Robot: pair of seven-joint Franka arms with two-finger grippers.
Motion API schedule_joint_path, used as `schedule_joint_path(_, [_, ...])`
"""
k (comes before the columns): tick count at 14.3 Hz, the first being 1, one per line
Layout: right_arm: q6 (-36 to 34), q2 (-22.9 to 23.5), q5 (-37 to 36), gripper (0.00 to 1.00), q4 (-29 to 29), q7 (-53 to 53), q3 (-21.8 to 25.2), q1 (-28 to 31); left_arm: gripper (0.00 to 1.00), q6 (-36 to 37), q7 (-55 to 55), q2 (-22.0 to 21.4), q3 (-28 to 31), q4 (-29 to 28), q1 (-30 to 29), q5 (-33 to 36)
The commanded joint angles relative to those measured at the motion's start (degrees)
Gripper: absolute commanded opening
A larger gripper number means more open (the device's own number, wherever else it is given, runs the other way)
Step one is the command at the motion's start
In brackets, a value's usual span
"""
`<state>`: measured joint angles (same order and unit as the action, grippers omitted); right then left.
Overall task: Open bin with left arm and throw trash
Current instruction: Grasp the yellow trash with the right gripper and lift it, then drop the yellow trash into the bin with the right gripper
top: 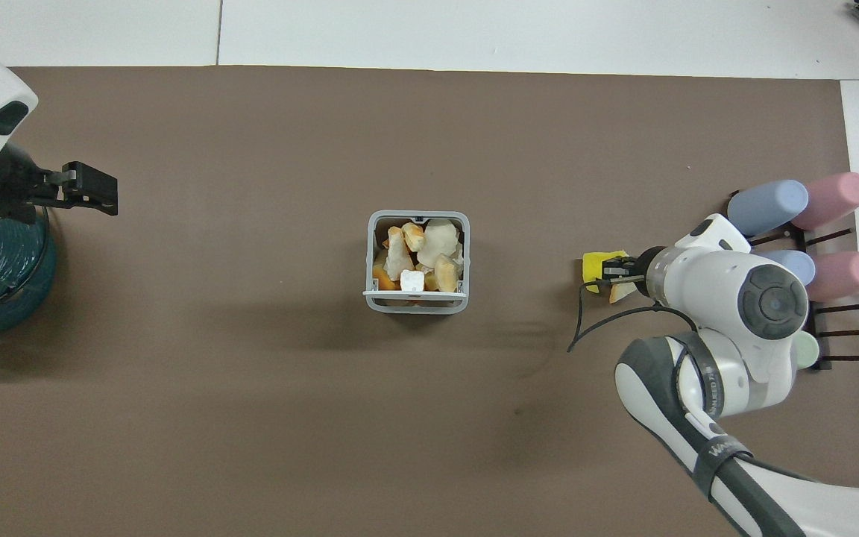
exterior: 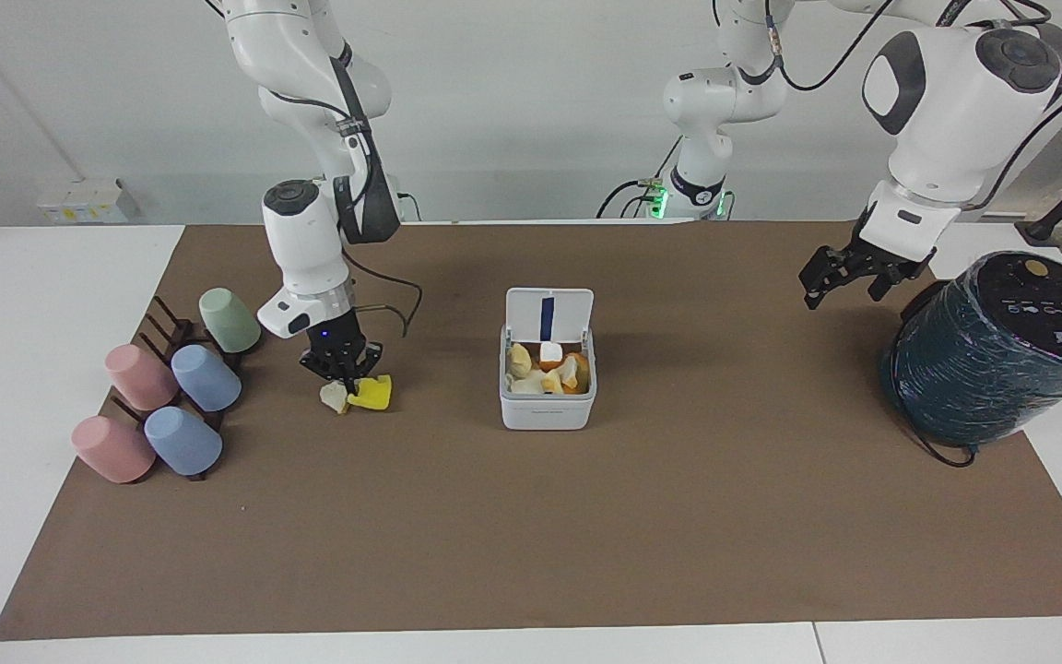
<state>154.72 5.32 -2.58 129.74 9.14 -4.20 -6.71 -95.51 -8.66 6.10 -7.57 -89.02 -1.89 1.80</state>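
Brown mat point(exterior: 531, 535) covers most of the table, with wide bare room around the bin point(exterior: 548, 406). Bin sits mid-mat, lid up, packed with scraps. Left gripper point(exterior: 840, 281) hangs fingers apart, empty, beside the dark cylinder point(exterior: 1001, 350). Right gripper point(exterior: 347, 376), near the cups point(exterior: 206, 378), is clamped on a yellow scrap point(exterior: 371, 395); a cream scrap point(exterior: 335, 397) touches it.
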Motion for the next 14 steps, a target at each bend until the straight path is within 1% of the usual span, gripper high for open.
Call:
schedule_joint_path(1, [-4.0,-0.8,1.3,0.0,-6.1,-1.3,-0.5,-2.8,1.0,-0.3,-0.7,-1.7,-0.1,-2.0,0.3,1.3])
schedule_joint_path(3, [-7.7,0.6,2.1,0.0,-11.3,0.4,-0.9,-3.6,1.0,-0.3,-0.5,-1.7,-0.1,-2.0,0.3,1.3])
schedule_joint_path(4, [-7.9,1.5,5.9,0.0,-13.7,1.2,-1.4,-4.5,1.0,-0.3,-0.5,-1.7,-0.1,-2.0,0.2,1.3])
schedule_joint_path(5, [-7.9,2.2,11.3,0.0,-15.2,2.4,-1.6,-5.9,1.0,-0.4,-0.5,-1.7,-0.1,-2.0,0.3,1.3])
schedule_joint_path(6, [-8.0,2.4,16.6,0.0,-16.1,3.9,-1.6,-7.8,1.0,-0.3,-0.4,-1.7,-0.1,-2.0,0.2,1.3])
schedule_joint_path(7, [-8.4,2.3,19.5,0.0,-16.5,6.3,-1.6,-9.4,1.0,-0.3,-0.3,-1.7,-0.1,-2.0,0.2,1.3])
schedule_joint_path(9, [-12.1,3.0,20.0,0.0,-19.9,16.2,-1.5,-12.3,1.0,-0.3,-0.3,-1.7,-0.1,-2.0,0.2,1.3])
schedule_joint_path(11, [-13.3,5.7,19.5,0.0,-23.6,24.3,-1.6,-14.7,1.0,-0.2,-0.1,-1.7,-0.1,-2.0,0.3,1.3])
schedule_joint_path(13, [-12.9,7.5,19.4,0.0,-24.1,28.2,-1.5,-17.9,1.0,-0.2,0.0,-1.7,-0.1,-2.0,0.3,1.3])
schedule_joint_path(14, [-12.9,7.9,19.3,0.0,-23.9,28.3,-1.5,-18.3,1.0,-0.2,0.1,-1.7,-0.1,-2.1,0.3,1.3])
